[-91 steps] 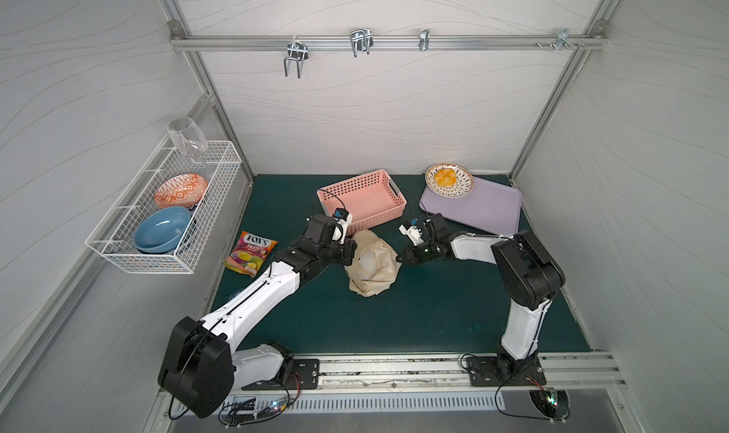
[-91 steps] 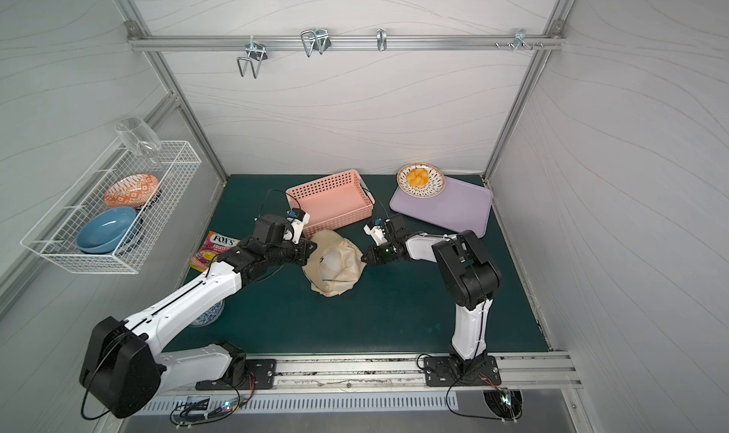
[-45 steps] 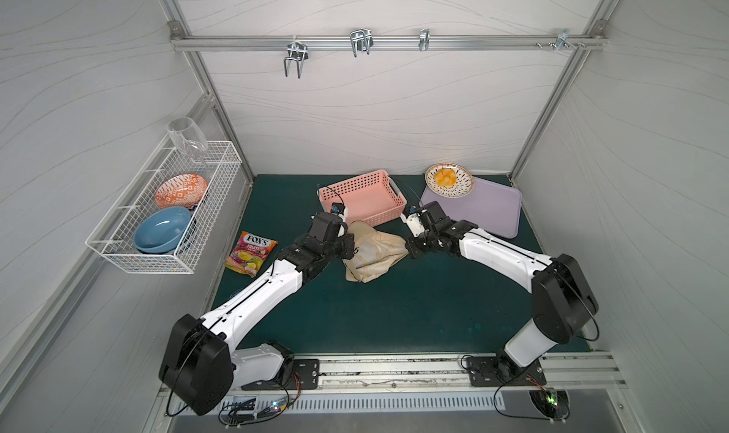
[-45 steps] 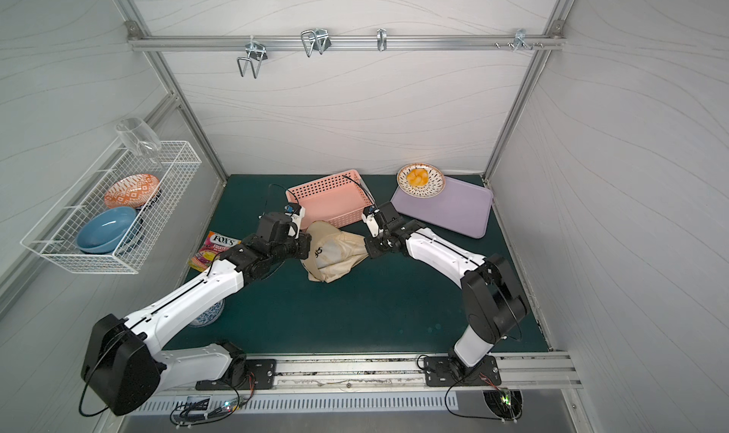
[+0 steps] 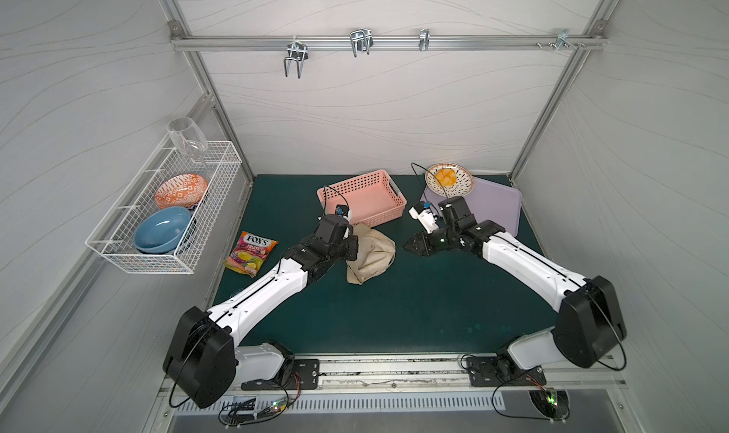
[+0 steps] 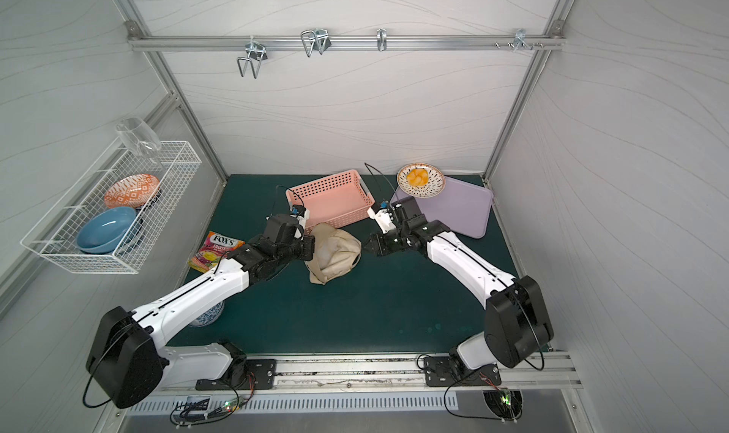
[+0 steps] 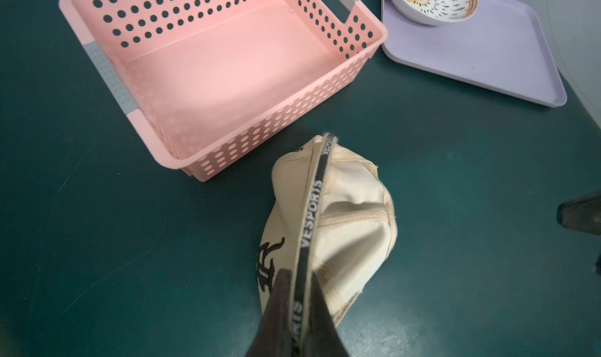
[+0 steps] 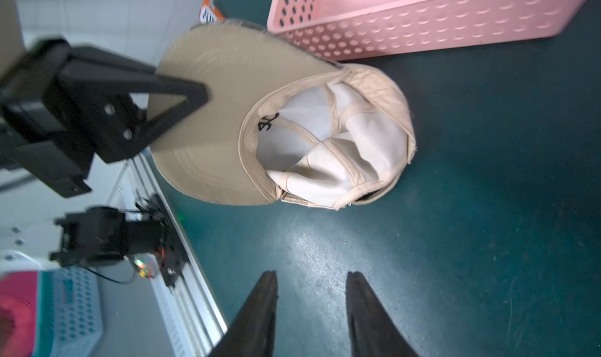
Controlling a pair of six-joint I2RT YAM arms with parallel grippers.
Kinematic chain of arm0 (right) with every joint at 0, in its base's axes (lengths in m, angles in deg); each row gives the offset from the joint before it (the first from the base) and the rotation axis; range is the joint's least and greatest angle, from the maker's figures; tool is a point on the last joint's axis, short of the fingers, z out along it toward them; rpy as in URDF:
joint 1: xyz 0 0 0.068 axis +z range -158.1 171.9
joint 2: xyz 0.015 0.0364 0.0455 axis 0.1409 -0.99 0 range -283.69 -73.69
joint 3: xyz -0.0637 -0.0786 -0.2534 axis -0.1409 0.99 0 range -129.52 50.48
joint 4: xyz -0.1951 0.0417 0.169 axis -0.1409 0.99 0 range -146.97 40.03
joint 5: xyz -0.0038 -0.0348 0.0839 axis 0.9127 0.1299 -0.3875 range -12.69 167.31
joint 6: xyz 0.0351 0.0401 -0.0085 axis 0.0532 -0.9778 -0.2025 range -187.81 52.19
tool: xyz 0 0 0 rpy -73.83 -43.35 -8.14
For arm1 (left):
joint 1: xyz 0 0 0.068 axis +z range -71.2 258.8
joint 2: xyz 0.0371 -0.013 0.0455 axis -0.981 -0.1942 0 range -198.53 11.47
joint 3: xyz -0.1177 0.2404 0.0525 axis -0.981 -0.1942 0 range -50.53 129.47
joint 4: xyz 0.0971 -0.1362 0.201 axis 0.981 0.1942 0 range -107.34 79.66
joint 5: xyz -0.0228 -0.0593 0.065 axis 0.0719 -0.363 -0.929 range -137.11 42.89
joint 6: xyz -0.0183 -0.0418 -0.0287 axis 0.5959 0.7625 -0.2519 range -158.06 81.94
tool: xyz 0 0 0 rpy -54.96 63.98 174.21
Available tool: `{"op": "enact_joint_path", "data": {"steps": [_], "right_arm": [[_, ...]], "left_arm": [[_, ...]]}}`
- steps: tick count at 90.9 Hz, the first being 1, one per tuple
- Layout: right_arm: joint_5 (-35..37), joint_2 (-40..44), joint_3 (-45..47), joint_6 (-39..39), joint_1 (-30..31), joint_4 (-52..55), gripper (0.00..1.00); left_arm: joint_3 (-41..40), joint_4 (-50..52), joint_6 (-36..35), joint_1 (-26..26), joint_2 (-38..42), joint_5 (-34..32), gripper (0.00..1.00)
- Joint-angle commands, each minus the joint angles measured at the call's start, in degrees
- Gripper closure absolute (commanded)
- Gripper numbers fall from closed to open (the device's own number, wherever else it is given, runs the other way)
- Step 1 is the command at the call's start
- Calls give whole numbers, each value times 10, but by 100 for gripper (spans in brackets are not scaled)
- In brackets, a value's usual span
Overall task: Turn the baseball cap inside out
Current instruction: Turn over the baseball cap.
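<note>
The beige baseball cap hangs crumpled above the green mat in front of the pink basket. My left gripper is shut on the edge of its brim, holding it on edge. The cap's opening faces my right gripper, and the pale lining with seam tapes bulges in it. The black monogram shows on the front. My right gripper is open and empty, a short way to the right of the cap and not touching it.
The pink basket stands just behind the cap. A purple tray with a bowl of orange fruit is at the back right. A candy bag lies left. A wire rack of dishes hangs on the left wall.
My right gripper has opened, let go of the cap and risen. The cap, stretched between both grippers before, has slumped. The left gripper keeps its hold.
</note>
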Motion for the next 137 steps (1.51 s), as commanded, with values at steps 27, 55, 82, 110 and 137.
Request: {"op": "enact_joint_path", "data": {"steps": [27, 55, 82, 110, 137], "right_arm": [[-79, -53, 126, -74, -15, -141, 51], [-66, -168, 60, -129, 59, -241, 64], [9, -255, -40, -119, 100, -192, 85], [50, -344, -96, -123, 123, -176, 90], [28, -264, -50, -125, 103, -229, 66]], "left_arm": [[-17, -32, 50, 1, 27, -16, 100], [-20, -17, 38, 1, 18, -38, 100], [-20, -15, 36, 2, 22, -31, 100], [-15, -29, 70, 1, 47, -15, 100], [-9, -21, 202, 2, 94, -80, 100]]}}
